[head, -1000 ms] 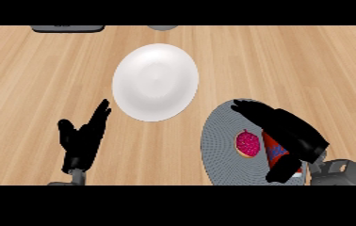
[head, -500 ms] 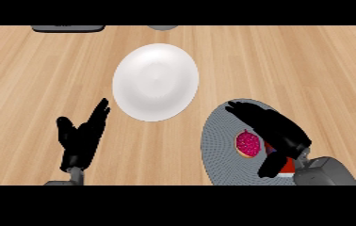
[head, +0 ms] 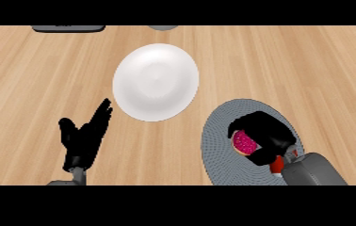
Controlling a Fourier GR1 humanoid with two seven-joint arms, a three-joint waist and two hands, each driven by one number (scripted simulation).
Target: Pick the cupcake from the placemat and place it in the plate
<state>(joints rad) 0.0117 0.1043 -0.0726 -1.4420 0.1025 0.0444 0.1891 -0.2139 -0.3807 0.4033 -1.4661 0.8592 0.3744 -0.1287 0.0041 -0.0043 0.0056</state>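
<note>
Wooden counter (head: 278,60): pale planks fill the view.
Grey placemat (head: 221,147): round and finely ribbed, at the lower right, cut by the lower edge.
White plate (head: 156,81): smooth, bare, at centre, just up-left of the placemat and apart from it.
Right hand (head: 270,132): black, lying over the placemat, fingers and thumb curled round the cupcake.
Left hand (head: 82,142): resting at the lower left, fingers straight and pointing up.
Cupcake (head: 243,142): deep pink speckled top, on the placemat inside the right hand.
Cupcake facing: the pink top is turned up toward the camera. Its oval runs up and down the view; the wrapper is hidden.
</note>
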